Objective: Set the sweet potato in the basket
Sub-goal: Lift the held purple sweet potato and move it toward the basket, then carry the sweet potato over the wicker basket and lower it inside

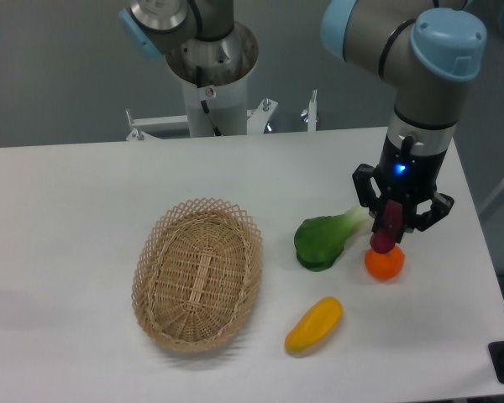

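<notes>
Four food items share the counter [84, 201] with the basket [198, 273], and one of them, the sweet potato [385, 227], is off the surface, hanging nearly upright between the fingers of the tool [391, 220]. The tool is clamped on it near its upper part; its lower tip shows just above the orange [385, 264], though whether they touch cannot be told. A leafy green [326, 238] lies just left of the tool, and a yellow fruit [314, 325] rests nearer the front edge, between the green and the basket's right side.

The grasp appears done, so the step in hand is likely the carry. The basket sits well to the left and looks empty. The next move calls for travel leftward over the green with enough height to clear it and the looped rim, then a descent over the basket's middle before the fingers part.
</notes>
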Robot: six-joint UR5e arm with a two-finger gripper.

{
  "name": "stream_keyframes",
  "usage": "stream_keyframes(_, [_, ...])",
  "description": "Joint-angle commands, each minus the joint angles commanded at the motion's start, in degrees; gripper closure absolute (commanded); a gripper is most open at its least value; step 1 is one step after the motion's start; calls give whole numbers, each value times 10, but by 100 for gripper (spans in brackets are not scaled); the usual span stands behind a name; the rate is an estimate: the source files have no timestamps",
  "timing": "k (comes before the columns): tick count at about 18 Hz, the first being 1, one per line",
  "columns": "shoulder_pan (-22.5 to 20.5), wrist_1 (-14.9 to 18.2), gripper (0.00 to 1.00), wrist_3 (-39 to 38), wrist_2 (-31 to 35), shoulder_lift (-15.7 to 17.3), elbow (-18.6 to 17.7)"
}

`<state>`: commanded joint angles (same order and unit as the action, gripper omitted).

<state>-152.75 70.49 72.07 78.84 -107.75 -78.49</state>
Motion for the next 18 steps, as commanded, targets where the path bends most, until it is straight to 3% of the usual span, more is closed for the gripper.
stream_keyframes(3, [3,9,81,-3,0,10,-11])
stream_keyframes(7, [11,9,78,-7,3,35,-57])
stream_keyframes(9, [18,8,81,-21,4,47,-78])
stream_keyframes(13, [66,-3,81,-86,5,61,-119])
stream_keyframes(15, [93,-17,81,-117,5,64,-146])
stream_keyframes(18, [127,-64,81,-212,5,61,-173])
